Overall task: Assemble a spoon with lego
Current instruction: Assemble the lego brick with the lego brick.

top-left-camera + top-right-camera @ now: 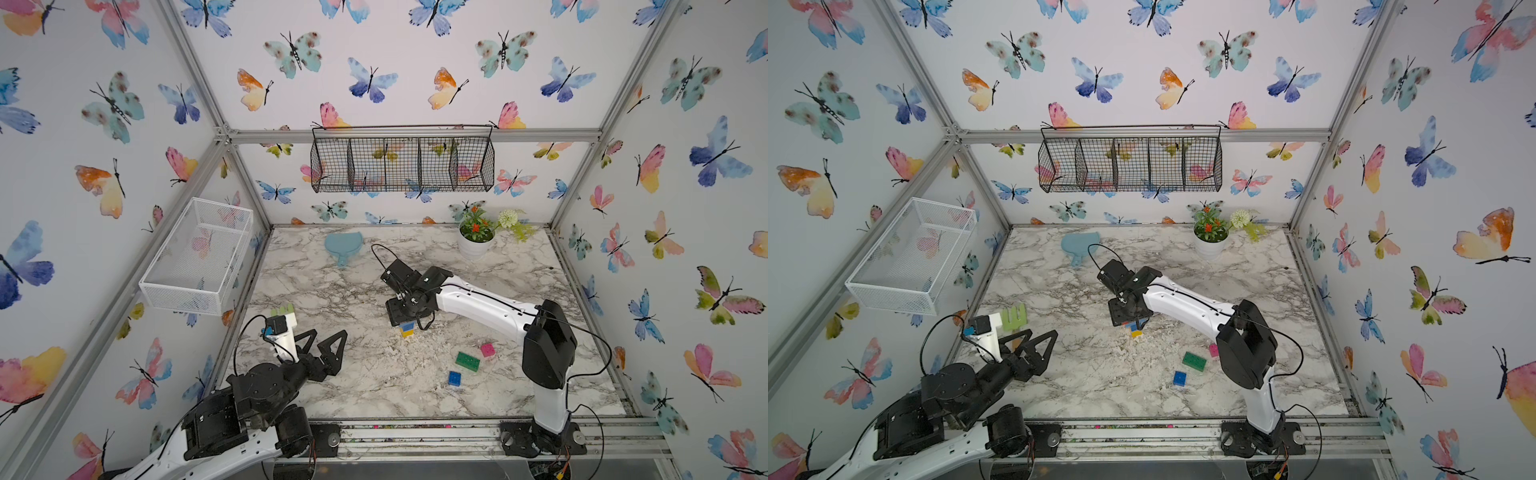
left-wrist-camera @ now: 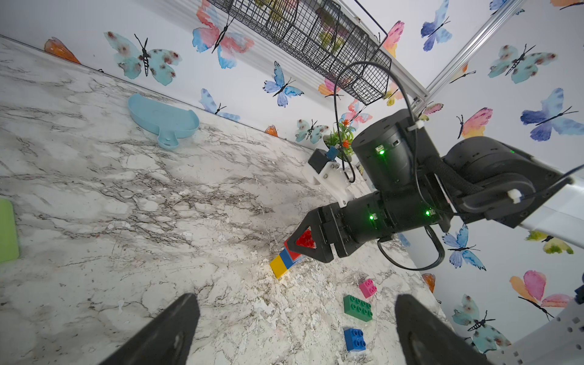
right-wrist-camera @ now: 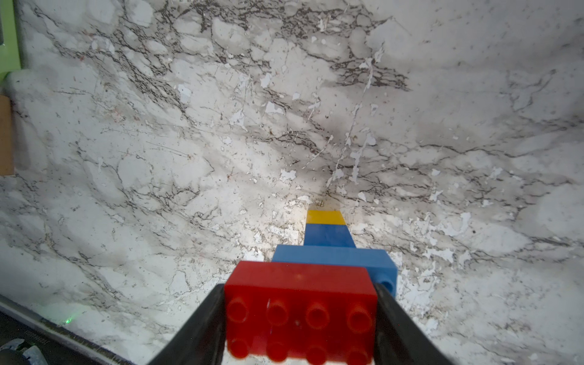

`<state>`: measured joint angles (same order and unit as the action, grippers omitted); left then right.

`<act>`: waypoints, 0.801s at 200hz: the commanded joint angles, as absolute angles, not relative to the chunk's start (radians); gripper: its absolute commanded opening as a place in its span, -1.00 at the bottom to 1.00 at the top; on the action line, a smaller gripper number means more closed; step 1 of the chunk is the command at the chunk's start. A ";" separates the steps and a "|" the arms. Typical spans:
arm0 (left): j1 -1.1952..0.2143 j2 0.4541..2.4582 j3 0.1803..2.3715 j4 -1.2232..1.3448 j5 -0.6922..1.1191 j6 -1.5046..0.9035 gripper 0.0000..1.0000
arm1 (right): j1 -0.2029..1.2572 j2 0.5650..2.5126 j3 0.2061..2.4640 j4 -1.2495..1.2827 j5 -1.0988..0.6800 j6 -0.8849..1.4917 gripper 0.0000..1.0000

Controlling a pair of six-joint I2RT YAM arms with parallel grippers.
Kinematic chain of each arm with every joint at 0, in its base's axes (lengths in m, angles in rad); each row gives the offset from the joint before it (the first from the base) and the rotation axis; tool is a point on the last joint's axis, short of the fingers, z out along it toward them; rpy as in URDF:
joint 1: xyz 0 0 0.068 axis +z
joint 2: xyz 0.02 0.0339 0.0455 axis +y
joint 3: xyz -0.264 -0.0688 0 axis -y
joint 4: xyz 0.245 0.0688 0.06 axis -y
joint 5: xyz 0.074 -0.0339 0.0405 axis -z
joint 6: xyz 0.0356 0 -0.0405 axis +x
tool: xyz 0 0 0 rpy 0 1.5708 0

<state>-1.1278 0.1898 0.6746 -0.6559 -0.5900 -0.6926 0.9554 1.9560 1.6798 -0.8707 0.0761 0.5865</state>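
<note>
The right claw [image 3: 300,316] clamps the red brick [image 3: 300,281], likely bracing the unfinished spoon [image 3: 328,235] tip-down on the surface [image 3: 158,158]; the left claw [image 2: 294,328] gapes empty.

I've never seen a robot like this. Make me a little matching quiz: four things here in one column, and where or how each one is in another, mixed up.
Things:
1. long red studded brick
2. long green studded brick
3. flat pale-teal paddle
4. left gripper

Places or states:
A. open, holding nothing
B. lying at the far end of the marble table
C. clamped in the right gripper
D. lying loose between a small pink brick and a small blue brick

Pairs: 1-C, 2-D, 3-B, 4-A
</note>
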 commanded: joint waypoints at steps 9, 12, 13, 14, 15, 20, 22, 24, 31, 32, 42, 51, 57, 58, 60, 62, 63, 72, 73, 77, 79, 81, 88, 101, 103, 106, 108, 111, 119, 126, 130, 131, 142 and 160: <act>-1.132 0.177 0.666 -0.658 -0.604 -0.687 0.97 | 0.955 2.031 1.644 -0.987 0.086 0.621 -0.28; -1.133 0.177 0.667 -0.658 -0.604 -0.688 0.97 | 0.956 2.030 1.645 -0.986 0.086 0.623 -0.25; -1.132 0.177 0.667 -0.657 -0.604 -0.688 0.97 | 0.956 2.028 1.646 -0.985 0.086 0.623 -0.25; -1.132 0.177 0.666 -0.656 -0.604 -0.688 0.97 | 0.956 2.027 1.646 -0.985 0.086 0.624 -0.24; -1.132 0.176 0.667 -0.656 -0.604 -0.687 0.97 | 0.956 2.026 1.646 -0.985 0.087 0.624 -0.23; -1.132 0.176 0.667 -0.656 -0.604 -0.688 0.96 | 0.956 2.023 1.648 -0.983 0.091 0.628 -0.21; -1.133 0.176 0.666 -0.656 -0.603 -0.687 0.97 | 0.956 2.022 1.649 -0.983 0.093 0.629 -0.20; -1.132 0.176 0.667 -0.656 -0.603 -0.687 0.97 | 0.956 2.021 1.650 -0.983 0.095 0.631 -0.19; -1.132 0.176 0.666 -0.656 -0.603 -0.687 0.97 | 0.956 2.017 1.654 -0.983 0.099 0.634 -0.16; -1.133 0.176 0.667 -0.656 -0.603 -0.687 0.97 | 0.956 2.016 1.655 -0.983 0.099 0.635 -0.16; -1.132 0.176 0.666 -0.655 -0.603 -0.686 0.97 | 0.956 2.011 1.660 -0.983 0.102 0.638 -0.11; -1.132 0.177 0.666 -0.655 -0.601 -0.685 0.97 | 0.956 2.007 1.668 -0.983 0.107 0.641 -0.07; -1.132 0.176 0.667 -0.655 -0.601 -0.685 0.97 | 0.956 2.004 1.670 -0.985 0.111 0.643 -0.04; -1.132 0.176 0.666 -0.655 -0.601 -0.685 0.97 | 0.956 2.003 1.672 -0.985 0.112 0.644 -0.03; -1.132 0.176 0.667 -0.654 -0.601 -0.685 0.97 | 0.956 2.001 1.675 -0.985 0.114 0.645 -0.02; -1.132 0.176 0.666 -0.654 -0.601 -0.684 0.97 | 0.955 2.001 1.676 -0.984 0.116 0.645 0.00; -1.133 0.176 0.667 -0.655 -0.601 -0.684 0.96 | 0.955 2.000 1.677 -0.983 0.116 0.646 0.00; -1.132 0.175 0.666 -0.655 -0.601 -0.686 0.97 | 0.956 1.995 1.681 -0.980 0.120 0.648 0.05; -1.133 0.175 0.666 -0.655 -0.601 -0.685 0.97 | 0.956 1.995 1.682 -0.979 0.120 0.648 0.06; -1.133 0.175 0.666 -0.654 -0.601 -0.685 0.97 | 0.956 1.994 1.687 -0.978 0.120 0.649 0.08; -1.132 0.175 0.666 -0.654 -0.601 -0.685 0.97 | 0.956 1.994 1.688 -0.977 0.120 0.649 0.08; -1.132 0.175 0.666 -0.655 -0.601 -0.685 0.97 | 0.956 1.994 1.689 -0.977 0.120 0.650 0.10; -1.132 0.175 0.666 -0.655 -0.601 -0.686 0.97 | 0.956 1.993 1.699 -0.979 0.120 0.650 0.14; -1.132 0.175 0.666 -0.655 -0.602 -0.685 0.97 | 0.956 1.990 1.709 -0.975 0.118 0.650 0.20; -1.132 0.175 0.666 -0.655 -0.603 -0.685 0.97 | 0.956 1.990 1.710 -0.976 0.118 0.650 0.21; -1.132 0.175 0.666 -0.655 -0.603 -0.685 0.97 | 0.956 1.991 1.712 -0.976 0.118 0.650 0.23; -1.132 0.175 0.665 -0.655 -0.603 -0.686 0.97 | 0.957 1.990 1.713 -0.976 0.118 0.650 0.24; -1.132 0.175 0.664 -0.655 -0.603 -0.685 0.97 | 0.957 1.990 1.716 -0.976 0.119 0.650 0.25; -1.132 0.175 0.664 -0.654 -0.603 -0.686 0.97 | 0.956 1.989 1.720 -0.973 0.122 0.650 0.29; -1.133 0.175 0.664 -0.655 -0.604 -0.686 0.97 | 0.957 1.989 1.725 -0.975 0.124 0.650 0.32; -1.132 0.175 0.665 -0.655 -0.604 -0.685 0.97 | 0.956 1.989 1.729 -0.976 0.127 0.650 0.34; -1.132 0.175 0.664 -0.655 -0.604 -0.686 0.97 | 0.957 1.989 1.730 -0.976 0.127 0.650 0.34; -1.132 0.175 0.665 -0.655 -0.604 -0.685 0.97 | 0.957 1.989 1.733 -0.971 0.129 0.650 0.36; -1.132 0.175 0.665 -0.653 -0.604 -0.686 0.97 | 0.957 1.985 1.737 -0.961 0.127 0.650 0.44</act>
